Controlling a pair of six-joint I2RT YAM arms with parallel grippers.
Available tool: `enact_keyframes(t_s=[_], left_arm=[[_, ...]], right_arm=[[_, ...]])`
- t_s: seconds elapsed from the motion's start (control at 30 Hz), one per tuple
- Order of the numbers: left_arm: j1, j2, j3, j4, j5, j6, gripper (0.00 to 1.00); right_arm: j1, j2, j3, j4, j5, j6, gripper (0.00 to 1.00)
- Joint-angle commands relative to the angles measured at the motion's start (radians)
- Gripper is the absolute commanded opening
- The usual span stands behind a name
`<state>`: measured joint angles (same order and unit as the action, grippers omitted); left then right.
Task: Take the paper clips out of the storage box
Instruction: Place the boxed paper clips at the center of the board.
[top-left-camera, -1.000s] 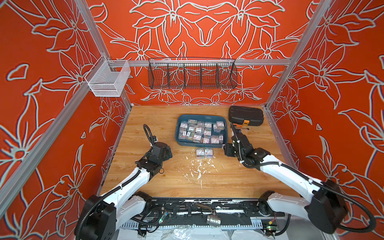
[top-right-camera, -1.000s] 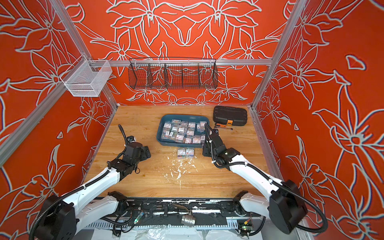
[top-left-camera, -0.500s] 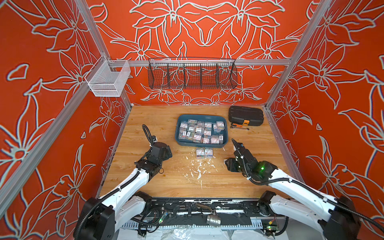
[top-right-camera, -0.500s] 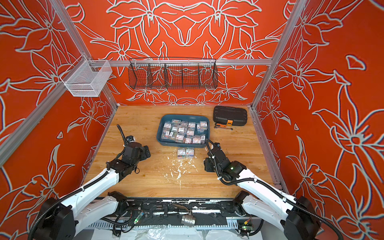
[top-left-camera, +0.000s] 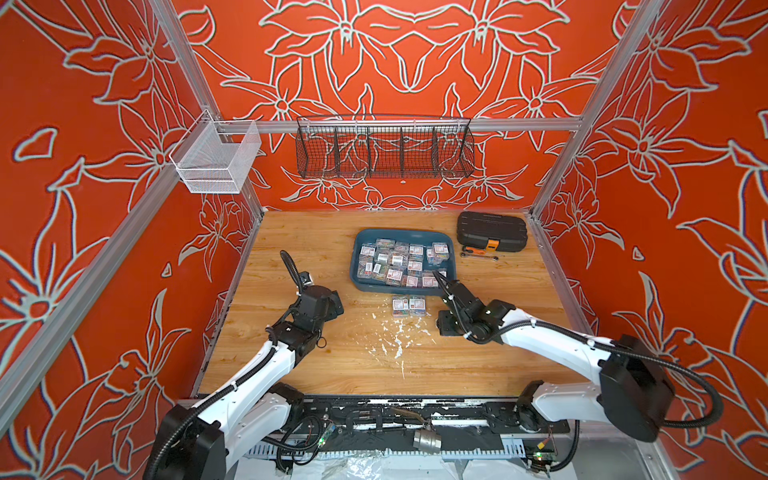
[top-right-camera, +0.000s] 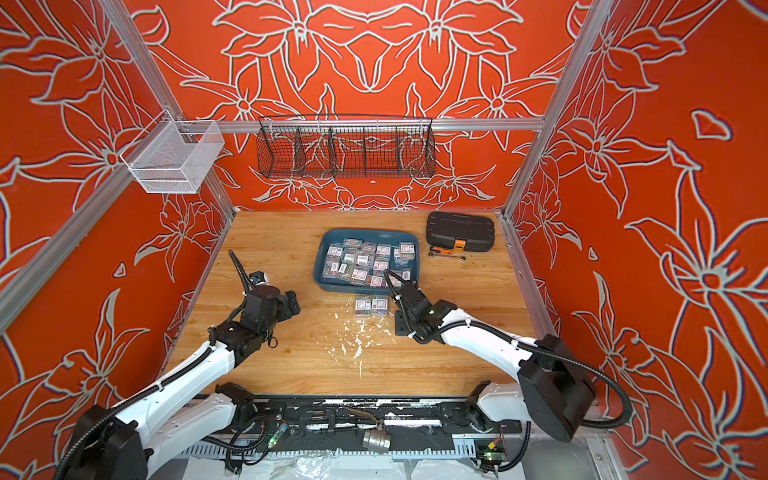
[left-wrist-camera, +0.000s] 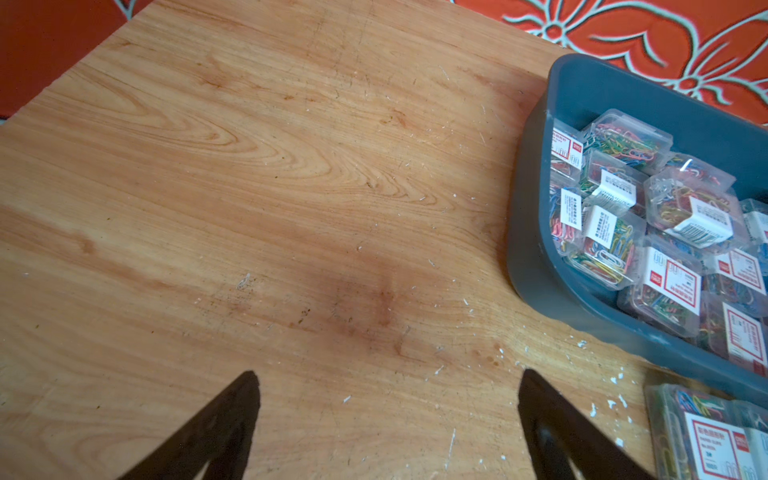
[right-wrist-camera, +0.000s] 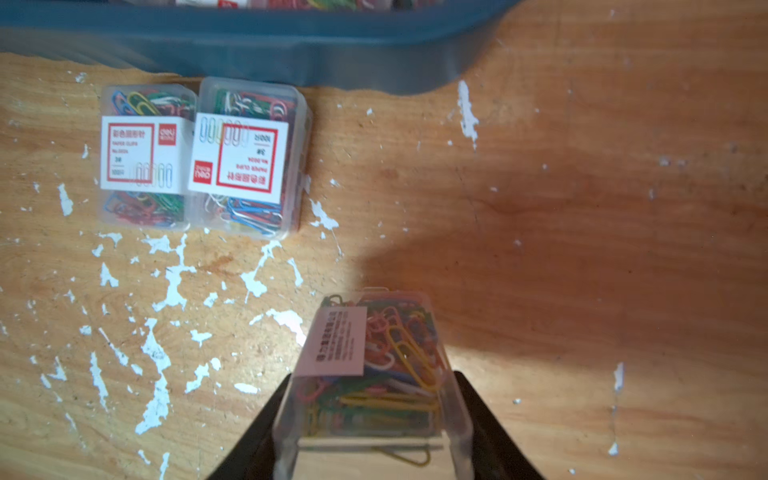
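**Right end effector** (right-wrist-camera: 372, 380): clamped on one clear box of paper clips (right-wrist-camera: 374, 353). The box juts out past the fingertips.

- **Change:** a second ago it sat at the near right corner of the tray (right-wrist-camera: 249, 45). It then drew back toward my base. It has now come forward again, further left, and hangs above the bare surface (right-wrist-camera: 582, 208) with the tray wall just ahead.
- **Reading:** this box is clear of the tray and only needs setting down.
- **Already out:** two boxes (right-wrist-camera: 199, 158) lie flat and touching each other, ahead and to the left of this end effector, just short of the tray wall. There looks to be room beside them.

**Left end effector** (left-wrist-camera: 388, 374): jaws wide apart, nothing between them. It has hardly moved over the second. The tray is ahead and to its right.

**Views:**
- Only the right wrist view shows the grip. In both top views the held box is too small to pick out against the fingers.
- The top views show what that wrist view cuts off: the tray is packed with the remaining boxes (top-left-camera: 399, 262), so I judge most of the job is left.
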<state>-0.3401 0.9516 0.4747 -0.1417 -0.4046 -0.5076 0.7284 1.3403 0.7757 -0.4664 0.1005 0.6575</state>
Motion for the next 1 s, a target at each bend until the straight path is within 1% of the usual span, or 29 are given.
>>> enact_keyframes(t_s=[0.0,0.17,0.4,0.57,0.77,0.87,0.97], left_arm=[[0.004,-0.017,-0.011,-0.007,-0.016,-0.023,0.95],[0.004,-0.018,-0.011,-0.009,-0.019,-0.027,0.95],[0.004,-0.011,-0.010,-0.006,-0.018,-0.024,0.95],[0.005,-0.004,-0.006,-0.010,-0.026,-0.028,0.95],[0.004,0.006,0.002,-0.016,-0.028,-0.029,0.95],[0.004,0.009,0.005,-0.024,-0.029,-0.031,0.95],[0.004,0.000,0.002,-0.025,-0.032,-0.034,0.95]], right_arm=[[0.005,0.061,0.069,-0.040,0.039,-0.037,0.46],[0.005,0.138,0.132,-0.054,0.065,-0.058,0.49],[0.004,0.170,0.145,-0.052,0.070,-0.056,0.57],[0.003,0.211,0.165,-0.057,0.093,-0.062,0.57],[0.002,0.201,0.150,-0.019,0.089,-0.054,0.57],[0.002,0.209,0.161,-0.007,0.085,-0.052,0.60],[0.001,0.223,0.174,0.006,0.080,-0.055,0.61]])
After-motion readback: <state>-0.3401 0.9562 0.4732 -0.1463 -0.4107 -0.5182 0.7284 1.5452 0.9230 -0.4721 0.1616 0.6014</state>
